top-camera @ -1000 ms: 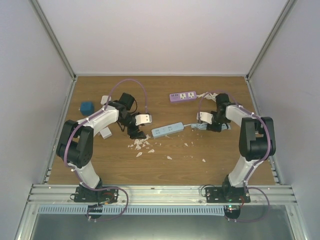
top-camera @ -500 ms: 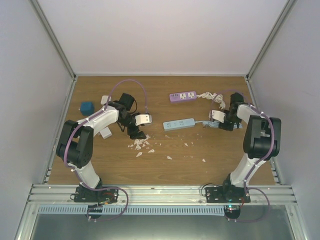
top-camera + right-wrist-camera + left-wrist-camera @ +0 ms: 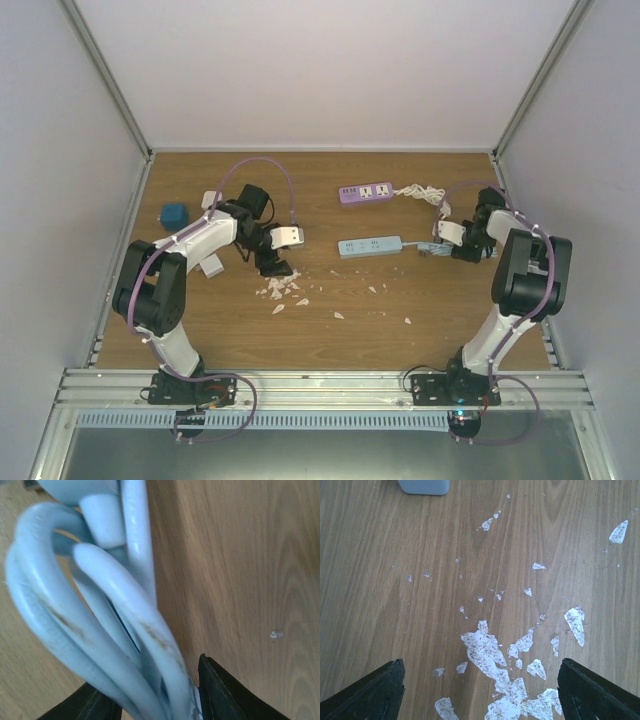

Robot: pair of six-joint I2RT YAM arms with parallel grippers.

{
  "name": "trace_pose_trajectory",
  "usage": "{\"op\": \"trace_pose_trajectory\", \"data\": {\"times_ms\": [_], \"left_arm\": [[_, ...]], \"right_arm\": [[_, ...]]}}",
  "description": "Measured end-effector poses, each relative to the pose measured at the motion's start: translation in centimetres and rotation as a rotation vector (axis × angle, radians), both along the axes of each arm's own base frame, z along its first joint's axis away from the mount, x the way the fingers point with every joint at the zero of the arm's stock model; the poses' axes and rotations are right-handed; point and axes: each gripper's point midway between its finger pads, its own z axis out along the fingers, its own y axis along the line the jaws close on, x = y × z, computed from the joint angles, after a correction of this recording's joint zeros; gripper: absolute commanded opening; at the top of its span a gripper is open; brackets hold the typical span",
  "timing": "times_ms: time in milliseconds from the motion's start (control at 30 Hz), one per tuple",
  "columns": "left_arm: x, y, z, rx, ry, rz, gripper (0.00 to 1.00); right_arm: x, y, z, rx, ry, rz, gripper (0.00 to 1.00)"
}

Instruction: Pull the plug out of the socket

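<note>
- Blue power strip [image 3: 370,246] lies right of the table's [image 3: 200,320] centre, toward the far edge; its coiled cable [image 3: 100,610] runs off to the right
- right gripper [image 3: 155,692] clamps that cable bundle near the right edge
- left gripper [image 3: 480,670] hangs released over white flakes [image 3: 485,650]

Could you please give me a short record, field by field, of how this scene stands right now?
Left jaws: wide open above white flakes
Right jaws: shut on looped blue cord
Blue power strip: lies flat, its cord running to the right jaws
Purple power strip: farther back, apart from the blue one
Blue block: far left, untouched
Plug in socket: cannot tell
</note>
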Motion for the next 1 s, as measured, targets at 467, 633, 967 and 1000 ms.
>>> {"op": "trace_pose_trajectory", "data": {"times_ms": [467,633,967,1000], "left_arm": [[1.6,0.0,1.5,-0.003,-0.047,0.015,0.89],[4.2,0.0,4.2,-0.031,-0.112,0.049,0.97],[11.2,2.6,11.1,-0.088,-0.213,0.219,0.99],[11.9,3.0,11.8,-0.095,-0.224,0.237,0.99]], "right_arm": [[1.8,-0.6,2.0,-0.009,-0.052,0.001,0.75],[2.6,0.0,3.9,0.031,-0.077,-0.001,0.85],[5.7,2.3,11.2,0.142,-0.221,-0.007,0.97],[6.2,2.7,12.1,0.159,-0.241,-0.011,0.99]]}}
